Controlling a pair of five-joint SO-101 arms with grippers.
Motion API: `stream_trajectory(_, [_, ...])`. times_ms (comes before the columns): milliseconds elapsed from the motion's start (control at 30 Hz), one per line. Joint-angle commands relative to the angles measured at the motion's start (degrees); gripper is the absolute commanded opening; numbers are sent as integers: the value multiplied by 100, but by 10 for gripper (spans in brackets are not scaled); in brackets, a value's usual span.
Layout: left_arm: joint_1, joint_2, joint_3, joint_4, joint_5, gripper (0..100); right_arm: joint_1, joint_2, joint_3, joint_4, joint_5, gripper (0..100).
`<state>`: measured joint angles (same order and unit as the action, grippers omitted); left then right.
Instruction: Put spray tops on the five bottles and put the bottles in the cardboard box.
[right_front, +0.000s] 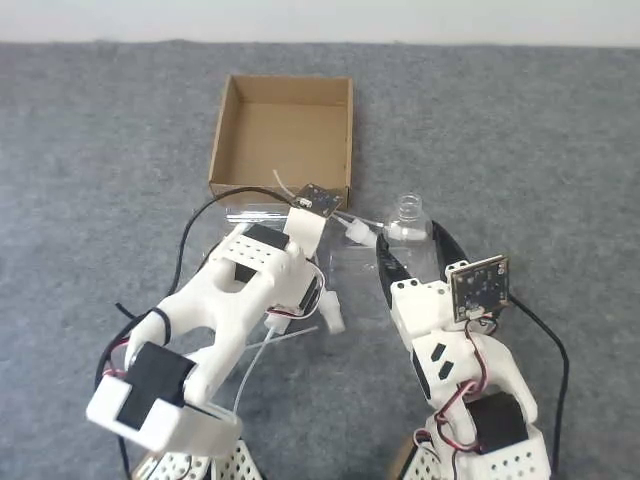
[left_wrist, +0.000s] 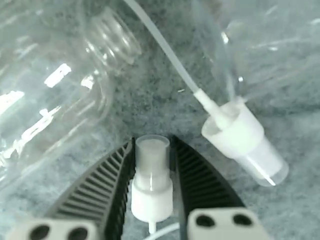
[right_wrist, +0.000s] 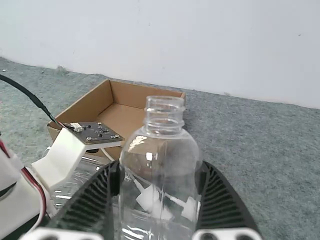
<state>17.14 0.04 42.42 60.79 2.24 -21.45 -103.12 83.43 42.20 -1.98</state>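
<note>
My left gripper (left_wrist: 152, 157) is shut on a white spray top (left_wrist: 151, 182), held low over the grey carpet. Another spray top (left_wrist: 245, 142) with a long dip tube lies just beyond it, and clear bottles (left_wrist: 55, 85) lie on their sides there with an open neck facing away from me. In the high view that arm's wrist (right_front: 305, 225) sits just in front of the cardboard box (right_front: 283, 135). My right gripper (right_wrist: 159, 180) is shut on an upright clear bottle (right_wrist: 160, 165) with no cap, seen as bottle (right_front: 408, 222) to the right of the box.
A loose spray top (right_front: 331, 312) and a thin tube lie on the carpet between the arms. More clear bottles (right_front: 255, 215) lie against the box's front wall. The box inside is bare. Open carpet stretches to the left and right.
</note>
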Motion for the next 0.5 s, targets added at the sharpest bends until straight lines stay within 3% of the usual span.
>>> stream_trajectory(0, [97,-105,-48,-44,62,37,-92,-92,-97,-92,-44,46])
stream_trajectory(467, [334,-132,-488,273,79,12,-92,-92,-88,-92,-44,44])
